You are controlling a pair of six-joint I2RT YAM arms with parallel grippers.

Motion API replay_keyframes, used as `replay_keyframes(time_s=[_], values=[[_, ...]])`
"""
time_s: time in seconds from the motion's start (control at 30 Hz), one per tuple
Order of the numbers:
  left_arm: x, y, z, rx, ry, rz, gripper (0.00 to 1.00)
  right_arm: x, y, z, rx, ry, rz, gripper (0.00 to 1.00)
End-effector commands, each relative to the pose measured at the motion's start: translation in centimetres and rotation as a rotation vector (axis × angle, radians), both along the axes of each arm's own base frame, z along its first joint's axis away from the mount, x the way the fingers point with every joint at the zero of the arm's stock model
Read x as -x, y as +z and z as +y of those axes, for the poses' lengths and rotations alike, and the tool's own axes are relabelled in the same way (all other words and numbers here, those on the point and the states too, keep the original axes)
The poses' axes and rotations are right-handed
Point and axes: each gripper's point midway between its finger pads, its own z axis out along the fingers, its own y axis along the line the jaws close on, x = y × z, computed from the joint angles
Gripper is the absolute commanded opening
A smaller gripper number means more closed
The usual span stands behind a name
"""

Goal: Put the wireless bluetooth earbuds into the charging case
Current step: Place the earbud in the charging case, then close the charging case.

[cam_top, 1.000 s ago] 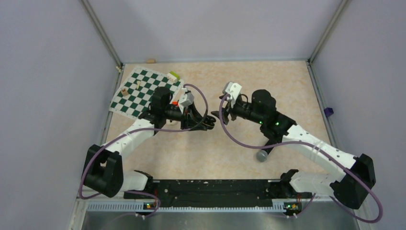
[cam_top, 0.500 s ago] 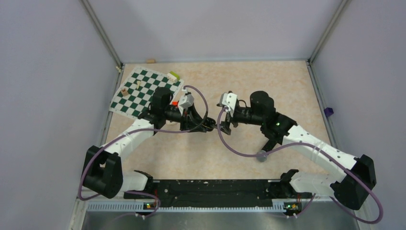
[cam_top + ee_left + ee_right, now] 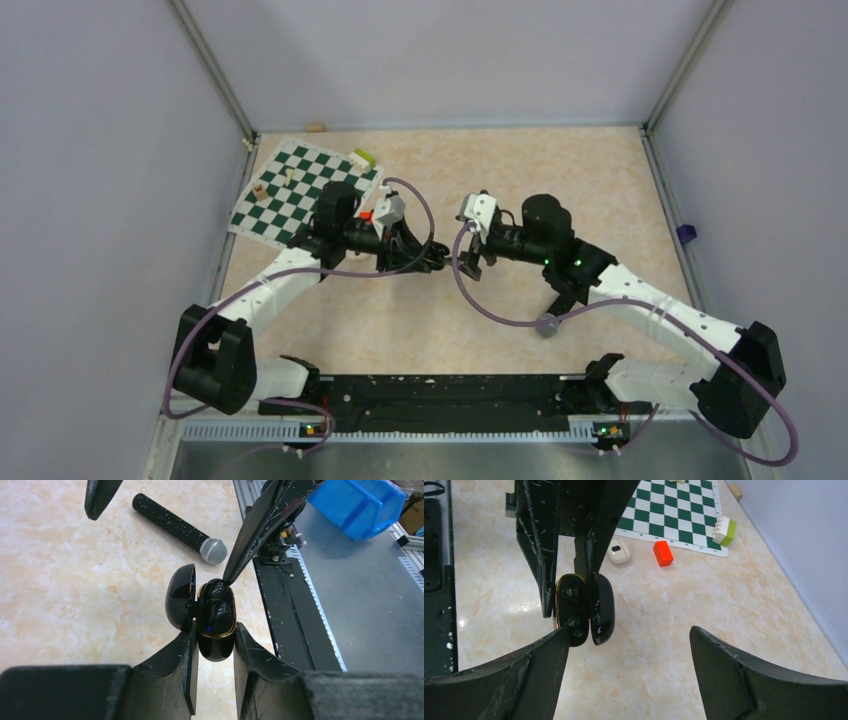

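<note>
Left wrist view: the left jaws clamp the charging case (image 3: 216,647) at frame centre, its lid open. Both earbuds (image 3: 218,611) appear seated inside. The right jaws are spread wide and hold nothing, with one fingertip (image 3: 236,560) touching the upper earbud. Likely only a final press remains.

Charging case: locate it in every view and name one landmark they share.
Top external: charging case is a dark speck mid-table, at the tip of the left gripper.
Left wrist: case at centre, open and clamped in that gripper.
Right wrist: case left of centre, open.
Shared landmark: the left gripper holding it.
</note>
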Motion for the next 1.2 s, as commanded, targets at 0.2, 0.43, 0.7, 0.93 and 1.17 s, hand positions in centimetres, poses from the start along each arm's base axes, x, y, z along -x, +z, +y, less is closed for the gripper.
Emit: replay_keyframes(time_s=[0.2, 0.43, 0.7, 0.93, 1.17], values=[[1.1, 2.0, -0.2, 0.04, -0.067, -0.071, 0.0, -0.2, 4.4, -0.6, -0.123, -0.027, -0.058, 0.9], [1.0, 2.1, -0.2, 0.04, -0.078, -0.073, 0.0, -0.9, 6.0, -2.2, -0.177, -0.078, -0.07, 0.9], [0.5, 2.3, -0.1, 0.015, -0.036, -0.094, 0.0, -0.2, 6.5, -2.3, -0.183, -0.05, -0.08, 0.9], [0.2, 2.4, -0.2, 0.009, -0.023, -0.091, 0.0, 2.6, 6.2, -1.5, -0.161, 0.116, -0.055, 0.89], [0.6, 2.7, -0.3, 0.022, -0.05, -0.081, 0.0, -0.4, 6.5, -2.1, -0.204, -0.054, -0.053, 0.9]])
